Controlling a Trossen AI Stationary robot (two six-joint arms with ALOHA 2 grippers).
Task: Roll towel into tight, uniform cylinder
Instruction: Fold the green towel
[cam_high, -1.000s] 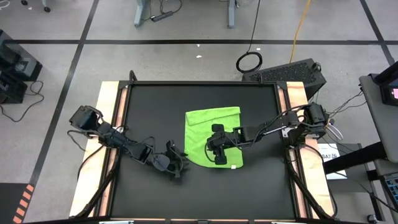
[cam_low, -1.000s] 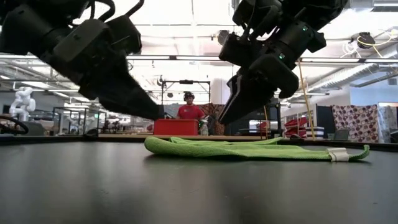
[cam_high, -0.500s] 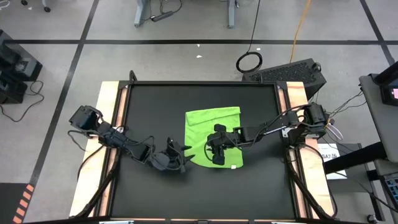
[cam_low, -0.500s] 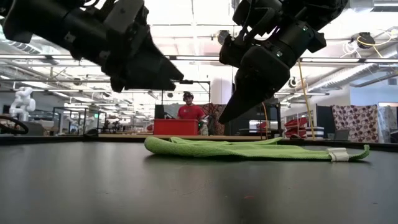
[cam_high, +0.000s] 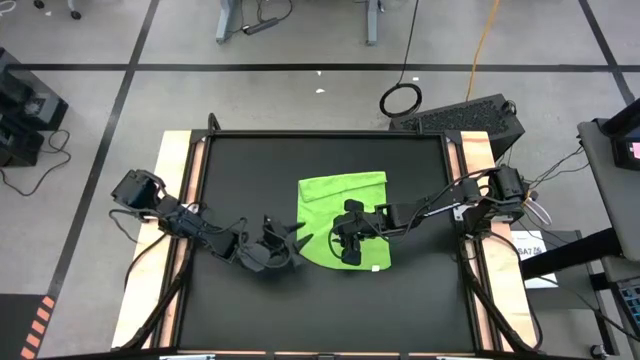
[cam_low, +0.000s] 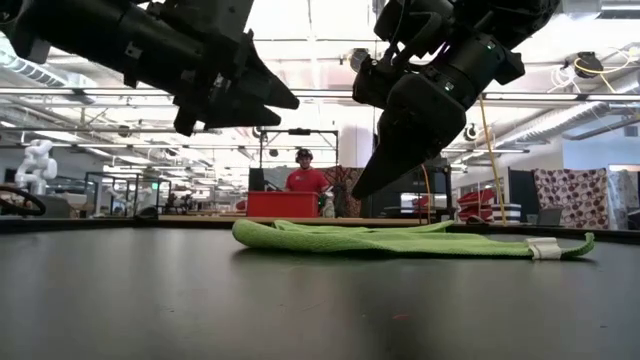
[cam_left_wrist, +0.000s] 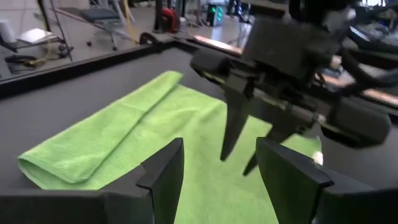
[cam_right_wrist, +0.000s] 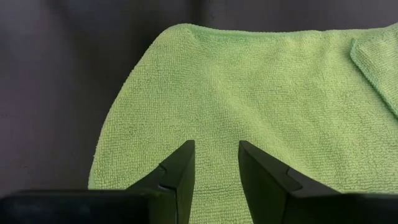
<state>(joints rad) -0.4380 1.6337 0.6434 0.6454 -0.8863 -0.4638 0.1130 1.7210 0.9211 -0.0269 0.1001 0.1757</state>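
Two grippers near towel (cam_high: 343, 220), still flat. Right gripper (cam_high: 349, 243) hovers directly above it, fingers parted, empty. Left gripper (cam_high: 293, 240) beside towel's left edge, open, empty.

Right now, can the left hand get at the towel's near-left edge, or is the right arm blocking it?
Probably yes. The left hand hovers open beside the towel, with bare mat between; the right hand hangs farther over the cloth.
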